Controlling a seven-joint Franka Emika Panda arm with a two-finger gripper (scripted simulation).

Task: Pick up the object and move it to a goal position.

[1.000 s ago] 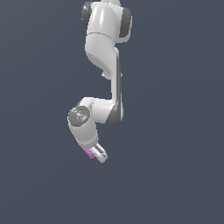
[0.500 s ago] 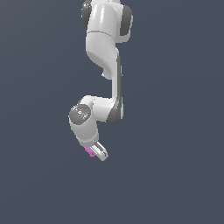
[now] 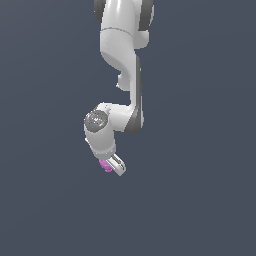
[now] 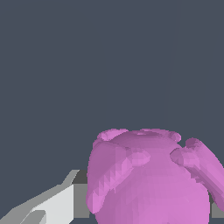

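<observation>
Little had shifted since a second earlier: the pincer [image 3: 111,167] gripped the object [image 3: 105,165], ready for carrying.

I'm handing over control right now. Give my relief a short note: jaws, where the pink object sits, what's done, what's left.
Gripper: shut on the pink object, jaws pointing down at the end of the folded arm.
Object: between the jaws; the wrist view shows it filling the space beside one white finger.
Done: the pick, as far as the views show; no surface is visible under the object.
Left: carry it to the goal. No goal marker shows in either view, so confirm the target before moving.
</observation>
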